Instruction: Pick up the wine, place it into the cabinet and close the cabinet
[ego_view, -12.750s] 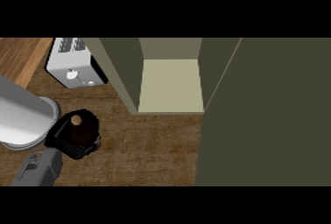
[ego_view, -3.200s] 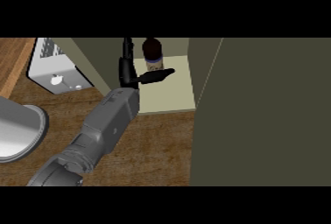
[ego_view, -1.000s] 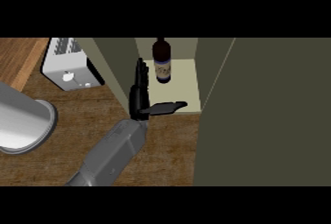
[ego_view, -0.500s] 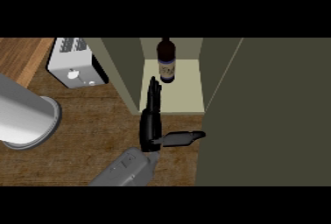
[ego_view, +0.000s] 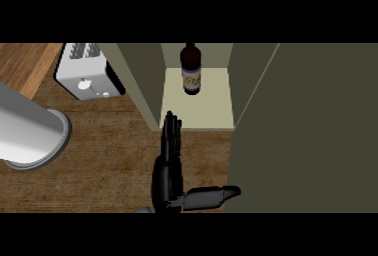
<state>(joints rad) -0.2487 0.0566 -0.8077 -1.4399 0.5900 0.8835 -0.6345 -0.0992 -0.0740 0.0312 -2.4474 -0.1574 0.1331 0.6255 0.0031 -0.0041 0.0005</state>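
The wine (ego_view: 192, 70) stood upright on the pale shelf (ego_view: 210, 107) inside the open cabinet (ego_view: 140, 75), toward the back of the compartment and nearer its left wall than its right. It was a dark bottle with a narrow neck at the top of the view and a pale label across its body; some faint marking showed on that label, but no word or brand could be read. Nothing touched the bottle, and bare shelf lay all around its base. The cabinet's olive side panels rose on both sides of the shelf, and the cabinet door (ego_view: 310, 130) stood open, filling the right of the view as a broad dark olive slab. Just below the shelf's front lip, over the wooden desk (ego_view: 96, 150), was one black robot hand (ego_view: 168, 170), well apart from the wine. Its fingers (ego_view: 172, 132) pointed straight up toward the shelf edge, held together and flat, while the thumb (ego_view: 210, 196) stuck out to the right toward the door; it held nothing. Which arm this robot hand belonged to could not be told. On the desk to the left of the cabinet sat a white toaster (ego_view: 88, 77) with a round knob on its face, without legible lettering. A large grey cylinder (ego_view: 26, 135) lay at the far left edge.
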